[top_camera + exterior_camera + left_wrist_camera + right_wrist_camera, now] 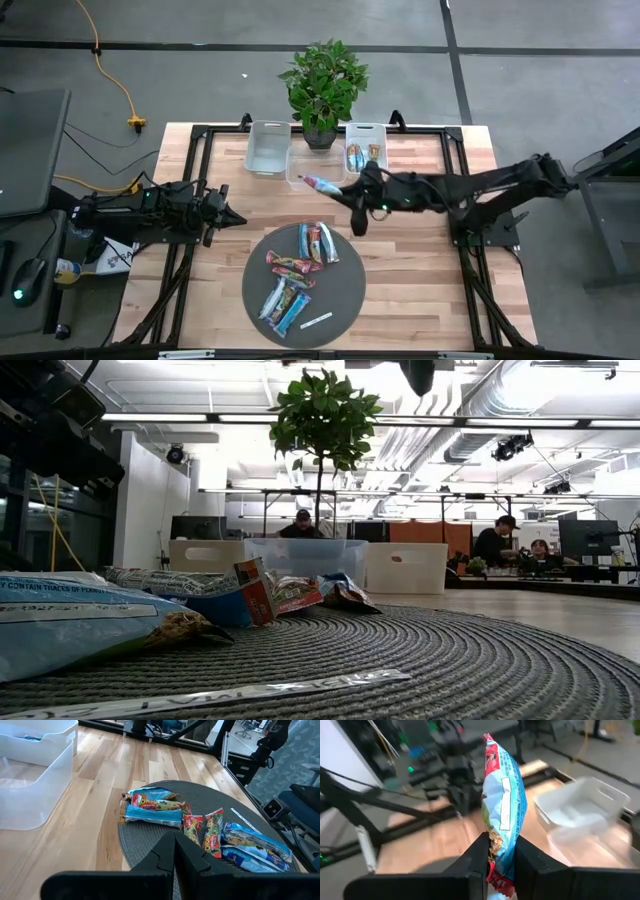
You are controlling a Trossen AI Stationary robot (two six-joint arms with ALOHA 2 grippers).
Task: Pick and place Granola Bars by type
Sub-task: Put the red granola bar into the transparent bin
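Several granola bars (298, 272) crowd the round mat (345, 300) at lower centre; the right gripper (338, 189) clenches a blue bar (322, 184) over the clear bin (300, 170) (plant (324, 82) behind), the left gripper (232, 216) clenched, mid-left.

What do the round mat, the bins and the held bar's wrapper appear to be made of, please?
Round mat: seemingly woven cord, matte grey, with concentric ridges. Bins: translucent white plastic, smooth; the tabletop shows through. Light blue bar in the right gripper: crinkled glossy film, likely plastic or foil.
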